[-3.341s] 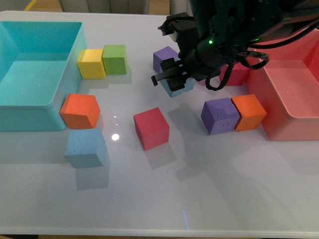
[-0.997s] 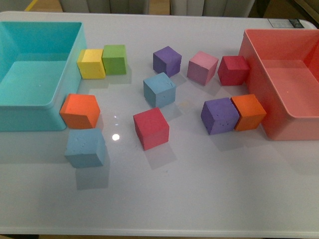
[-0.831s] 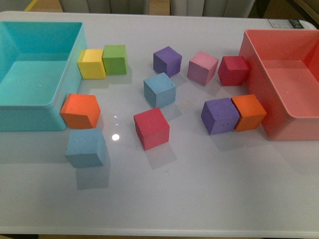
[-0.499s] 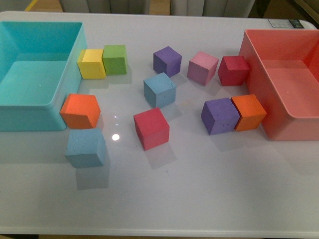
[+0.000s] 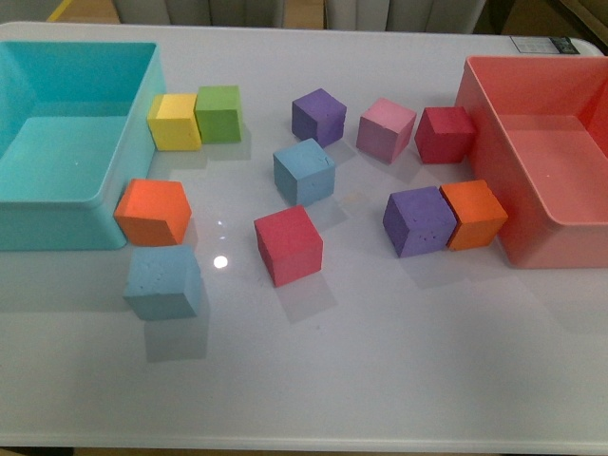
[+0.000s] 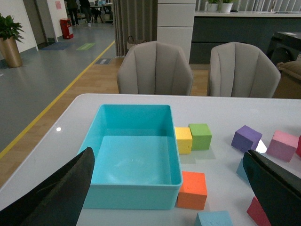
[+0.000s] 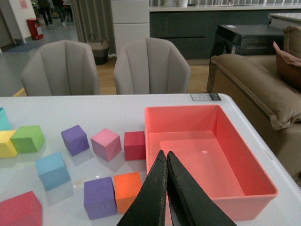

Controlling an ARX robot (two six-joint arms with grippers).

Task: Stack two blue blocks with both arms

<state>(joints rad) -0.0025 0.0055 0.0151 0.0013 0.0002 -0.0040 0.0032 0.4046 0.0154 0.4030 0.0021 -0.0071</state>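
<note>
Lying apart: two blue blocks (image 5: 304, 172) (image 5: 162, 282), likely light, squashy foam; grip flat sides. Left claw (image 6: 168, 157) wide, right claw (image 7: 164, 153) pinched together.

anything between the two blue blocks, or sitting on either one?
Nothing on either. Bare table runs between the near blue block and the far blue block; the front red block and the left orange block flank that line closely.

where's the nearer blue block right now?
Front view, left side: the nearer blue block sits just in front of the left orange block, near the turquoise bin's front corner and left of the central red block.
</note>
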